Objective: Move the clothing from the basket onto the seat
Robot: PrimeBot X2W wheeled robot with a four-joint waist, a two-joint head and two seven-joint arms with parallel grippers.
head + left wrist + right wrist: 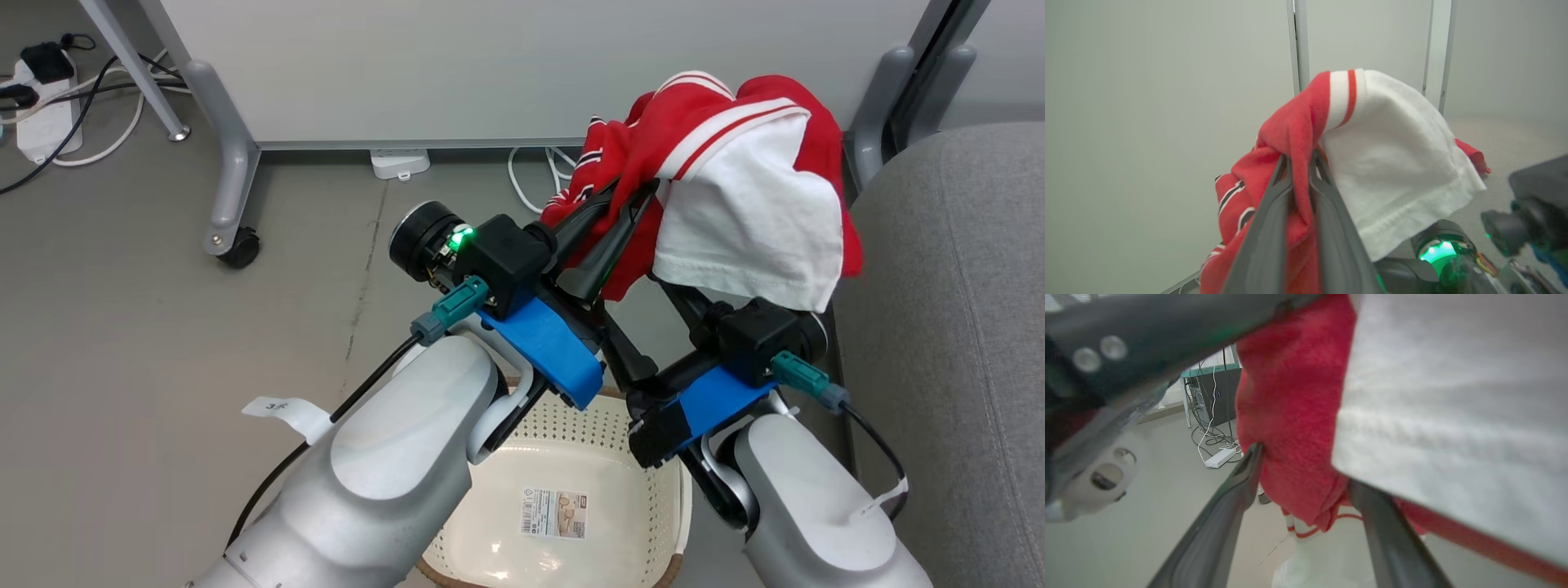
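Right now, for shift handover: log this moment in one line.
clothing: aloft | left gripper: shut on clothing | right gripper: open, under clothing | basket: bottom bare | seat: not reached

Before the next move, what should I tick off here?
1. Left hand grip: ok, closed on a red fold of the clothing.
2. Right hand grip: cannot tell; fabric sits between its fingers, which stand apart.
3. Clothing out of the basket: ok, held above it.
4. Clothing over the seat: not ok, it hangs beside the seat's edge.
5. Path to the seat: cannot tell.
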